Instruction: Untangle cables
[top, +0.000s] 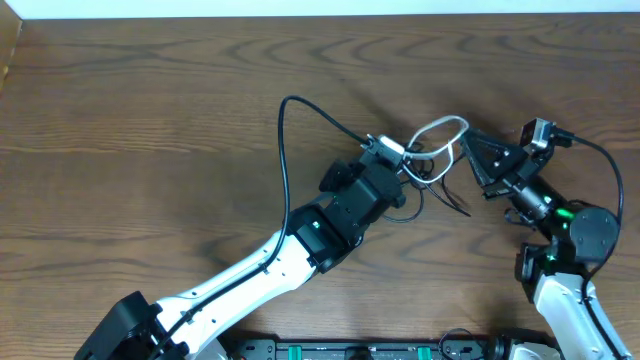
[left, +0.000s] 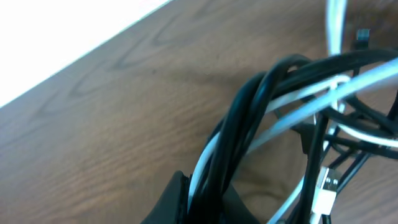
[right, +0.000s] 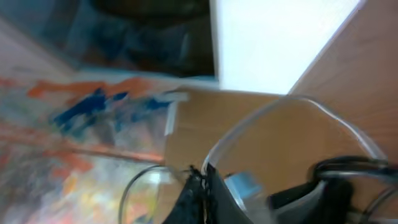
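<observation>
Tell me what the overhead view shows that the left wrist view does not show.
Only overhead: both arms, the left gripper and right gripper on opposite sides of the cables. Only left wrist: black cords twisted with the white one up close, and a small silver plug. Both: the cables and the wooden table.

The cables (top: 440, 122) — black strands, one white loop — bunched and knotted together.

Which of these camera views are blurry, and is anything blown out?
Overhead: sharp, evenly lit, cables crisp. Left wrist: cables too near the lens, soft; top-left corner blown out white. Right wrist: blurred throughout, white cable smeared, white patch overexposed.
</observation>
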